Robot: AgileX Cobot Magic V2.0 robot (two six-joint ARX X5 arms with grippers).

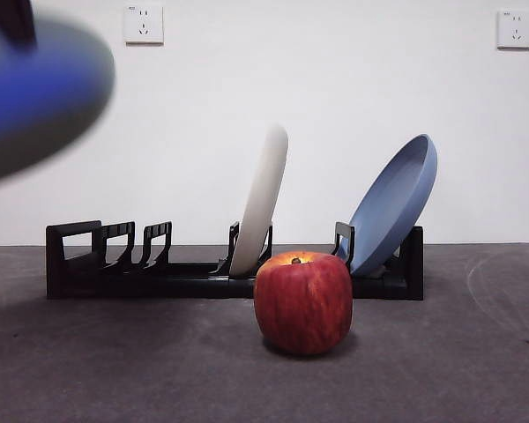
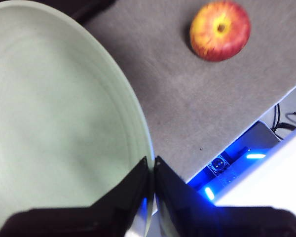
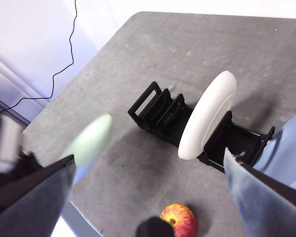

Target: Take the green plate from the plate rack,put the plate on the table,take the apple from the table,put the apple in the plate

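Observation:
My left gripper [image 2: 151,165] is shut on the rim of the pale green plate [image 2: 54,123] and holds it in the air, off the black plate rack [image 1: 97,264]. In the front view the plate [image 1: 35,88] is a blurred, blue-lit disc at the top left. It also shows as a pale blur in the right wrist view [image 3: 89,140]. The red apple [image 1: 303,301] stands on the dark grey table [image 1: 115,370] in front of the rack; it also shows in the left wrist view [image 2: 220,30] and the right wrist view [image 3: 180,220]. My right gripper [image 3: 149,158] is open and empty, high above the table.
A cream-white plate [image 1: 263,198] leans in the rack's middle slots and a blue plate [image 1: 395,203] leans at its right end. The rack's left slots [image 3: 158,111] hold nothing. The table edge and a blue-lit device [image 2: 232,165] lie below the held plate.

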